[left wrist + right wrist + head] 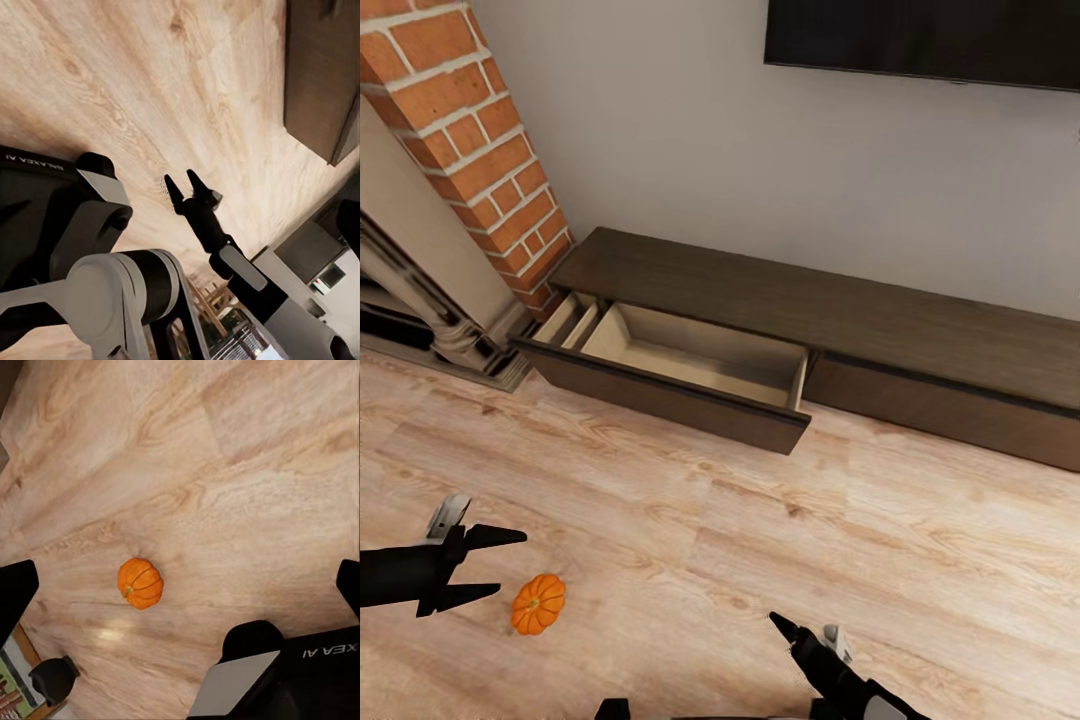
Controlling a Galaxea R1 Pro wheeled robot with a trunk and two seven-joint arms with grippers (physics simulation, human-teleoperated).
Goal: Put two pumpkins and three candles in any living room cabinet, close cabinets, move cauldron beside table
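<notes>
Bare wooden floor [760, 540]: one pumpkin [538, 603] just beside the left fingers [500, 537], spread and empty; right fingers [784, 628] unclear; cabinet [760, 300] drawer [670, 375] open beyond.

Your left gripper [508, 566] sits at the lower left of the head view, arm coming in level from the left edge, both dark fingers spread and pointing right. Your right gripper [785, 628] is at the bottom, right of centre, forearm angled up-left from the bottom edge. In the left wrist view its two fingers [172, 187] stand slightly parted in a narrow V.
</notes>
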